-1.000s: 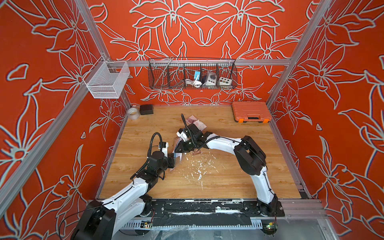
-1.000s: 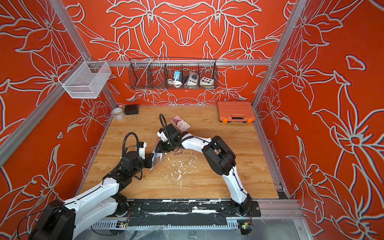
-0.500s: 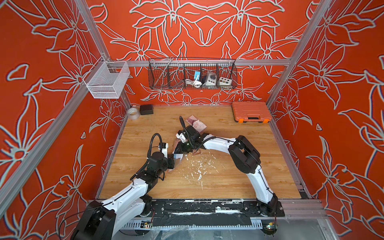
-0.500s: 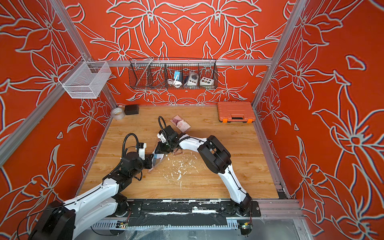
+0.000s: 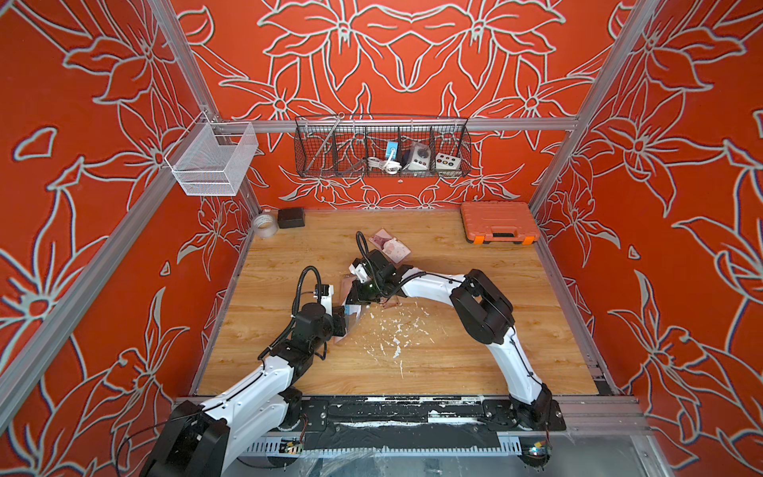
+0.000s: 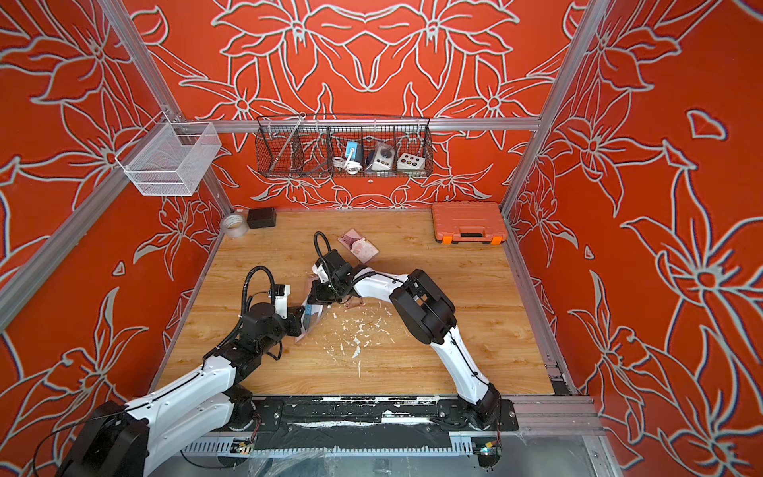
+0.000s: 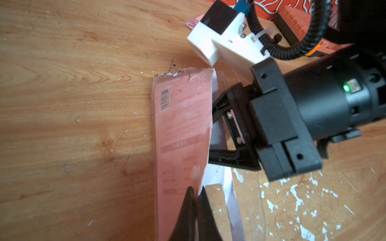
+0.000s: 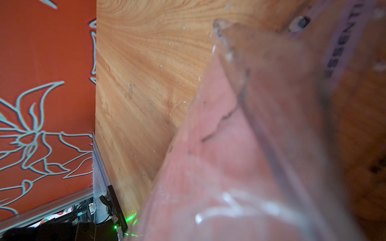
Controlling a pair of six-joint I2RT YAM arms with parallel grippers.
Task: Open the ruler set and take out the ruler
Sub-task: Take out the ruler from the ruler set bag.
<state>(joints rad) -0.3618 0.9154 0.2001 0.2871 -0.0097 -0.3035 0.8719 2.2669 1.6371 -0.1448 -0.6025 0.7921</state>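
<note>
1. In a top view, my left gripper (image 5: 346, 323) and right gripper (image 5: 356, 299) meet at the ruler set (image 5: 353, 316) mid-worktop (image 5: 454, 363). Both arms reach forward with bent elbows.
2. Left wrist: the left gripper is pressed together, pinching the pink ruler set's near end. The right gripper's tips are hidden behind its edge.
3. Right wrist: the blurred ruler set fills the lens. The right gripper is closed, on what I cannot tell.
</note>
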